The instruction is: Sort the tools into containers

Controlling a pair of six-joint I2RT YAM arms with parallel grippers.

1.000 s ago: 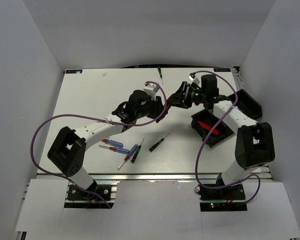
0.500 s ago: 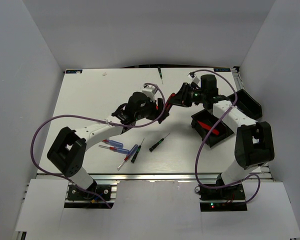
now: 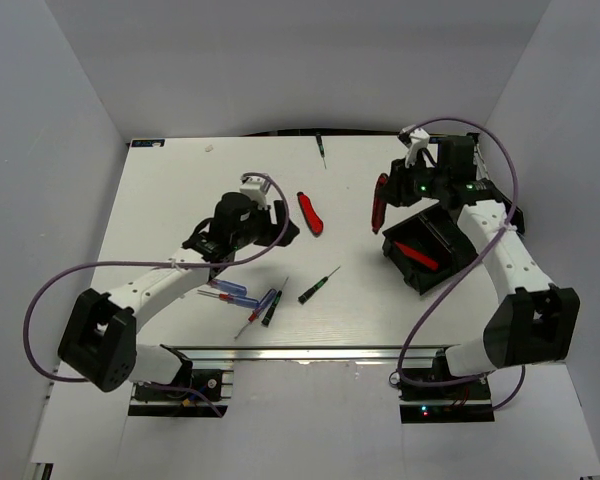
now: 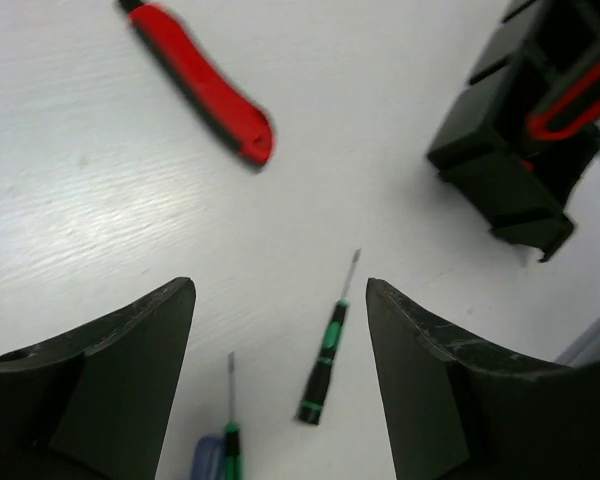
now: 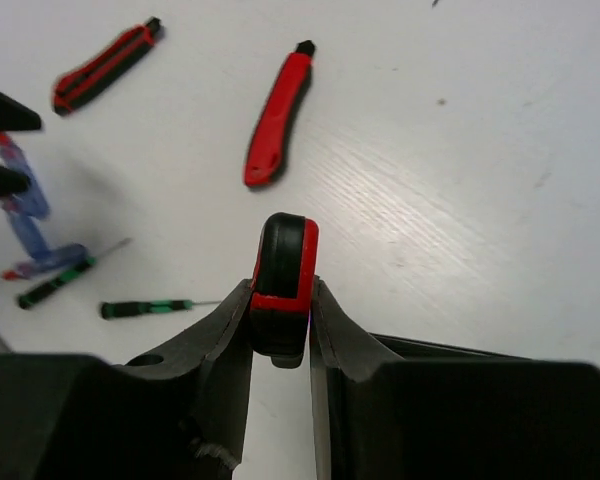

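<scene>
My right gripper [image 3: 388,194] [image 5: 283,300] is shut on a red-and-black knife [image 3: 378,212] [image 5: 284,262], held on end above the table just left of a black bin [image 3: 442,232]. That bin holds another knife [image 3: 417,255] [image 4: 568,100]. My left gripper [image 3: 283,228] [image 4: 278,295] is open and holds nothing. It hangs over the table behind a black-green screwdriver [image 4: 323,362] [image 3: 318,286]. A third knife [image 3: 310,213] [image 4: 205,85] [image 5: 277,118] lies between the arms. A further knife [image 5: 105,65] lies beside the left gripper and is hidden in the top view.
Near the front edge lie another black-green screwdriver [image 3: 274,303] and blue-handled screwdrivers [image 3: 232,290]. One more screwdriver [image 3: 321,151] lies at the table's far edge. White walls enclose the table on three sides.
The grippers met at mid-table. The right one closed on the knife and the left one opened off it. The left arm pulled back left; the right carried the knife towards the bin.
</scene>
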